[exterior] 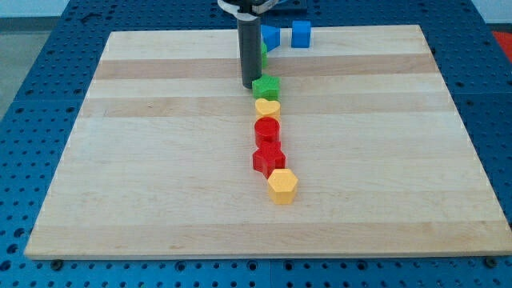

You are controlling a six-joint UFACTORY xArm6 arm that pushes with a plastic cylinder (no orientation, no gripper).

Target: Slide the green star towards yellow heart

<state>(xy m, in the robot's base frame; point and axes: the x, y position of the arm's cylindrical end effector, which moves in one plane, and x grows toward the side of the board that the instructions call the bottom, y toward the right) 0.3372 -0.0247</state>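
The green star [266, 86] lies near the middle of the board, touching the yellow heart [267, 107] just below it. My tip [249, 86] is on the board right at the green star's left side, about touching it. The dark rod rises straight to the view's top. Below the heart, in a column, lie a red cylinder [266, 129], a red star [269, 158] and a yellow hexagon [282, 186].
At the view's top edge of the wooden board [144, 160] sit a blue block [271, 37], a blue cube [301, 34], and a green block [263, 54] partly hidden behind the rod.
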